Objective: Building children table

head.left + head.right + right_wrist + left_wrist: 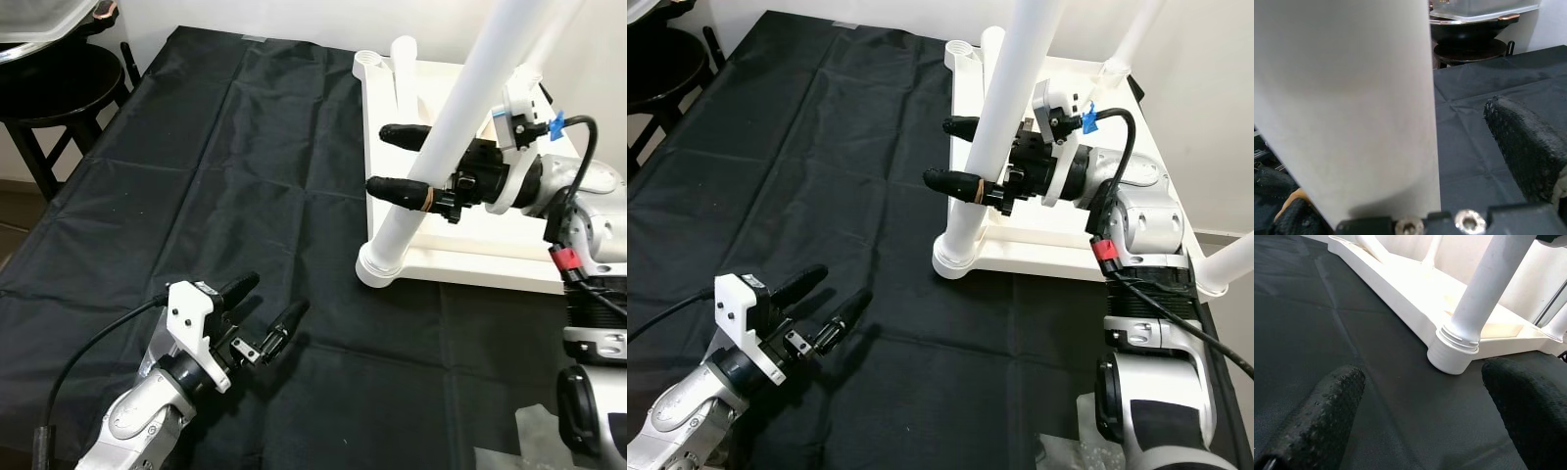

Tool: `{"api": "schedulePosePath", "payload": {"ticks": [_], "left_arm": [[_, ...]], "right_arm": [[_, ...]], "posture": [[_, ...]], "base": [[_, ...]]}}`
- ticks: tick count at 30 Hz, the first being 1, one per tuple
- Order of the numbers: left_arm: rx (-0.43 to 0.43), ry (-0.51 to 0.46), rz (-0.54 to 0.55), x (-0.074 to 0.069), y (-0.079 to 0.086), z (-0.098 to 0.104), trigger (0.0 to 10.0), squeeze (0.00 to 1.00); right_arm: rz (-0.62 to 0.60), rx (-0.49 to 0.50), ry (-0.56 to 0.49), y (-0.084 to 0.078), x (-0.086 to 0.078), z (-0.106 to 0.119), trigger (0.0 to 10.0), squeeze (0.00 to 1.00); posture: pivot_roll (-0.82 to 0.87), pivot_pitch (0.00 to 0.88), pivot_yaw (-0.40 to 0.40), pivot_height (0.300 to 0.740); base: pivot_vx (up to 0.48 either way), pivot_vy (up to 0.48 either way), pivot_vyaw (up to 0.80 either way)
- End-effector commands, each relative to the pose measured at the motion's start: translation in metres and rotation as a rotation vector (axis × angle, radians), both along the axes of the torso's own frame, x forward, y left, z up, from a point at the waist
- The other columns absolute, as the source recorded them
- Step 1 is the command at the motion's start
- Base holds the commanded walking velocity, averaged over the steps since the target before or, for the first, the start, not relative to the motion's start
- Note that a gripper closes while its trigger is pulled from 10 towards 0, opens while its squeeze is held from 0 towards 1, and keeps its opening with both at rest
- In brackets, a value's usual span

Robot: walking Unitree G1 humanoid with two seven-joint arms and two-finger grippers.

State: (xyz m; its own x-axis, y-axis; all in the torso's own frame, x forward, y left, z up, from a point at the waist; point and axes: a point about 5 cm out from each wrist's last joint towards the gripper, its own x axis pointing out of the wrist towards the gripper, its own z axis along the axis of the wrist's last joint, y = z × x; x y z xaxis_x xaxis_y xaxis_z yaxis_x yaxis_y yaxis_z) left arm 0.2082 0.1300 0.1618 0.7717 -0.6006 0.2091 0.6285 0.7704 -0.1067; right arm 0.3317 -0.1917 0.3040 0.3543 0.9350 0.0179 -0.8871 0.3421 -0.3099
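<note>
The white table leg (446,147) stands slanted in the near corner socket (384,262) of the upturned white children's table (470,257), which lies flat on the black cloth (245,166) so its sockets face up for the legs. In the left wrist view the thread at the leg's foot shows just above the socket rim, so the leg looks seated but perhaps not fully screwed home. The right end effector (394,160) straddles that leg a little above the socket, one black finger on each side of the tube; whether the pads press it or merely bracket it I cannot tell, though the placement suits turning or steadying the leg. Beyond the socket, at the table's far corner, another white leg (404,67) leans loose beside an empty socket. Well apart from the socket, toward the robot over bare cloth, the left end effector (263,311) hovers with fingers spread and empty, apparently waiting. A dark stool (54,93) stands off the cloth's far left corner.
</note>
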Motion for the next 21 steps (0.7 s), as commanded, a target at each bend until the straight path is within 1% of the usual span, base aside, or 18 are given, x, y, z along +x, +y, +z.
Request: {"api": "schedulePosePath", "payload": {"ticks": [1, 2, 6, 12, 13, 14, 17, 18, 21], "left_arm": [[0.003, 0.020, -0.008, -0.002, -0.002, -0.003, 10.0, 0.00], [0.003, 0.019, -0.006, -0.002, -0.002, -0.003, 10.0, 0.00], [0.003, 0.019, -0.006, -0.002, -0.002, -0.003, 10.0, 0.00], [0.002, 0.019, -0.009, -0.002, -0.002, -0.003, 10.0, 0.00], [0.002, 0.019, -0.009, -0.002, -0.002, -0.003, 10.0, 0.00], [0.002, 0.019, -0.009, -0.001, -0.002, -0.003, 10.0, 0.00], [0.002, 0.019, -0.009, -0.001, -0.002, -0.003, 10.0, 0.00], [0.002, 0.019, -0.009, -0.001, -0.003, -0.003, 10.0, 0.00], [0.003, 0.018, -0.008, -0.001, -0.003, -0.003, 10.0, 0.00]], "right_arm": [[-0.026, -0.002, -0.025, -0.010, -0.002, 0.006, 10.0, 0.00], [-0.003, 0.021, -0.020, -0.012, -0.006, 0.010, 0.0, 0.00], [0.012, 0.016, -0.019, -0.014, -0.009, 0.009, 0.0, 0.00], [0.029, 0.019, -0.005, -0.012, -0.016, 0.005, 0.0, 0.00], [0.026, 0.023, -0.008, -0.012, -0.016, 0.005, 3.4, 0.00], [0.027, 0.024, -0.007, -0.011, -0.016, 0.004, 10.0, 0.00], [0.030, 0.023, -0.007, -0.010, -0.017, 0.004, 10.0, 0.00], [0.039, 0.028, 0.000, -0.009, -0.017, 0.003, 0.0, 0.00], [0.048, 0.030, 0.005, -0.008, -0.019, 0.002, 0.0, 0.00]], "posture": [[0.02, 0.234, -0.074, 0.740], [0.02, 0.233, -0.074, 0.740], [0.02, 0.233, -0.074, 0.740], [0.02, 0.231, -0.069, 0.740], [0.02, 0.231, -0.069, 0.740], [0.02, 0.231, -0.068, 0.740], [0.02, 0.232, -0.068, 0.740], [0.02, 0.233, -0.069, 0.740], [0.02, 0.230, -0.070, 0.740]], "base": [[0.000, 0.000, 0.00], [0.000, 0.000, 0.00], [0.000, 0.000, 0.00], [0.000, 0.000, 0.00], [0.000, 0.000, 0.00], [0.000, 0.000, 0.00], [0.000, 0.000, 0.00], [0.000, 0.000, 0.00], [0.000, 0.000, 0.00]]}}
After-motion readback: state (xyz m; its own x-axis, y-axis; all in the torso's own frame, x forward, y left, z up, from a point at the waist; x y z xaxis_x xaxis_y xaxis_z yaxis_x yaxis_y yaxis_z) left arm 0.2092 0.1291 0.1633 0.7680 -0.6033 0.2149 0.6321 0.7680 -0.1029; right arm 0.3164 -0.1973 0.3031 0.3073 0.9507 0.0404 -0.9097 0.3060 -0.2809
